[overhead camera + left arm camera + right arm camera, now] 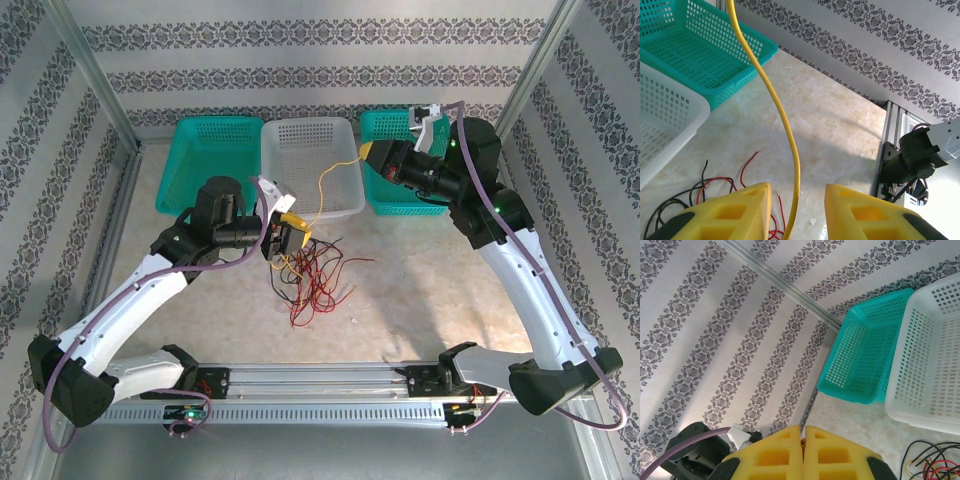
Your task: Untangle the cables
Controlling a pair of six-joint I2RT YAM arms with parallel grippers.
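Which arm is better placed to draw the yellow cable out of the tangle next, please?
Right, probably: the right end effector is shut on the yellow cable by the white basket, with room to pull away. The left end effector straddles that cable, jaws apart, beside the red and black cables.

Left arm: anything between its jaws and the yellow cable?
Nothing visible. The yellow cable runs through the gap between the left gripper's open jaws, with space on either side. Its upper end leads to the right gripper, which is shut on it.
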